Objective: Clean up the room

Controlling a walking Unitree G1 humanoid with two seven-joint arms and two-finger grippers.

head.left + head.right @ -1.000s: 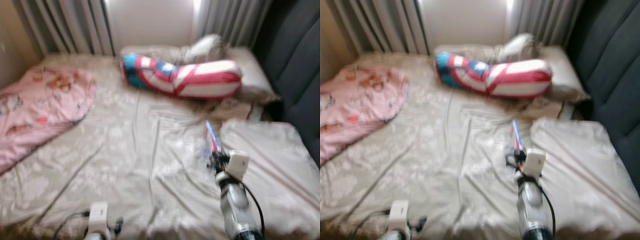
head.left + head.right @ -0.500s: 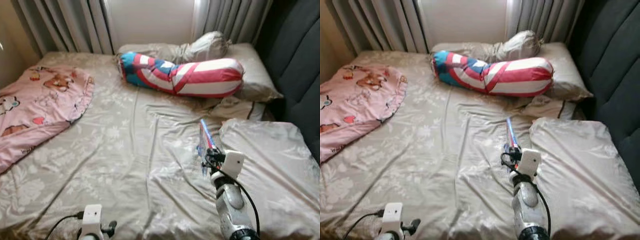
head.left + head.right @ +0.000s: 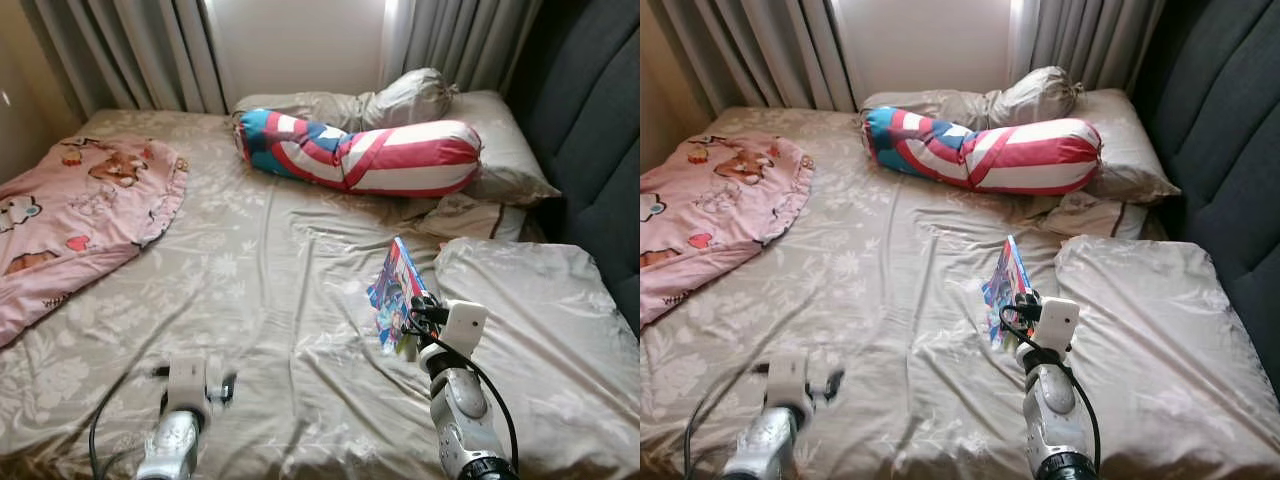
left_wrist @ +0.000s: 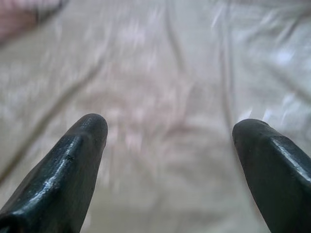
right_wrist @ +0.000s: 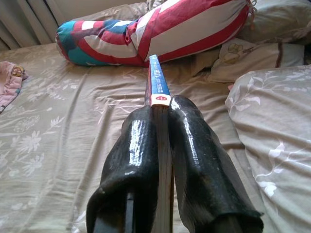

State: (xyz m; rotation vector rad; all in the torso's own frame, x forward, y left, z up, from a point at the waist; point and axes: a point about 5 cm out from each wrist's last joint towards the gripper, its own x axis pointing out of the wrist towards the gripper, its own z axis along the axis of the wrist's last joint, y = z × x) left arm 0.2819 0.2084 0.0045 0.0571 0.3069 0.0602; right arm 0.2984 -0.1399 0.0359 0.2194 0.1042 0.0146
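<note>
We judge the tidying to be at an early or middle stage: one item is in hand, and the bedding is not yet straightened.

The bed [image 3: 260,300] fills most of what we see, covered with a beige floral sheet that lies rumpled in long creases. Behind it hang grey curtains [image 3: 130,50] either side of a pale wall, and a dark padded headboard [image 3: 590,130] runs along our right side.

On the bed, a pink cartoon-print blanket [image 3: 80,220] lies bunched at the far left. A long bolster [image 3: 360,155] striped in red, white and blue lies across the far end, resting against grey pillows [image 3: 400,100]. A large floral pillow [image 3: 530,310] sits near our right, with a small printed cushion [image 3: 465,215] between it and the bolster.

Our right gripper [image 5: 163,121] is clamped on a thin colourful book [image 3: 395,295], held on edge well above the sheet beside the large pillow; the wrist view shows its page edges squeezed between the two black fingers [image 5: 133,155]. Where it belongs we cannot tell.

Our left gripper [image 4: 170,131] hovers over bare sheet near the front edge, fingers spread wide and empty.
</note>
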